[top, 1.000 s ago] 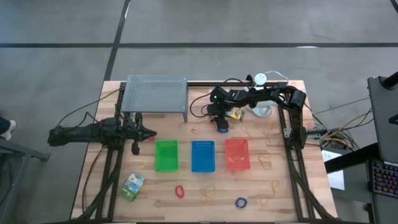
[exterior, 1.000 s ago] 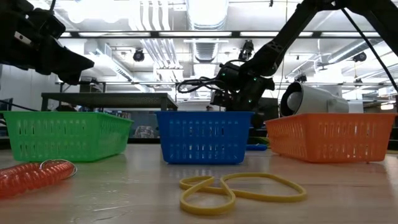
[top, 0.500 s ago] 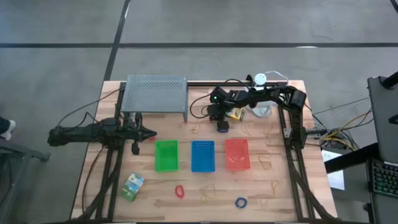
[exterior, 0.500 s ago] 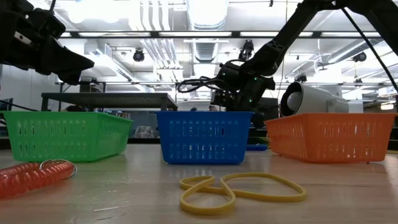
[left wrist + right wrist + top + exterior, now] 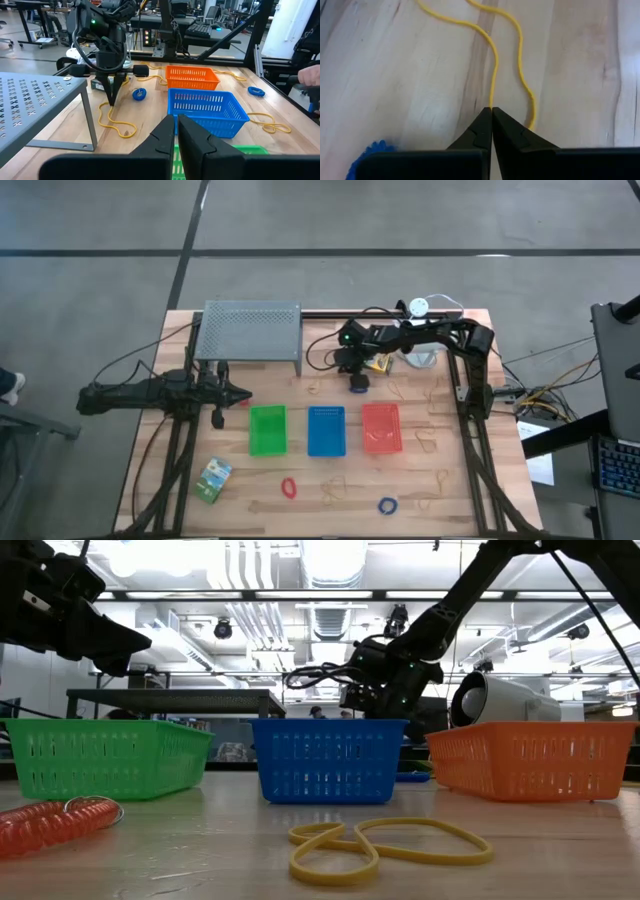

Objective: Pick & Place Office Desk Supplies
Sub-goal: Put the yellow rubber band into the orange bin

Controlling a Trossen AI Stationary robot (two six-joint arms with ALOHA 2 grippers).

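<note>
Wooden tabletop, and the thin yellow rubber band (image 5: 495, 60) lies on it between the grey perforated rack (image 5: 250, 330) and the blue basket (image 5: 326, 430). Right gripper (image 5: 492, 111) is pinched tight on one strand of it, tips down at the wood, with a blue elastic loop (image 5: 139, 94) just beside. Left gripper (image 5: 177, 120) hangs clenched and empty above the green basket (image 5: 267, 429).

Grey perforated rack (image 5: 251, 330) sits at the table's (image 5: 300, 505) far edge (white lamp-like device (image 5: 420, 358) well apart).
</note>
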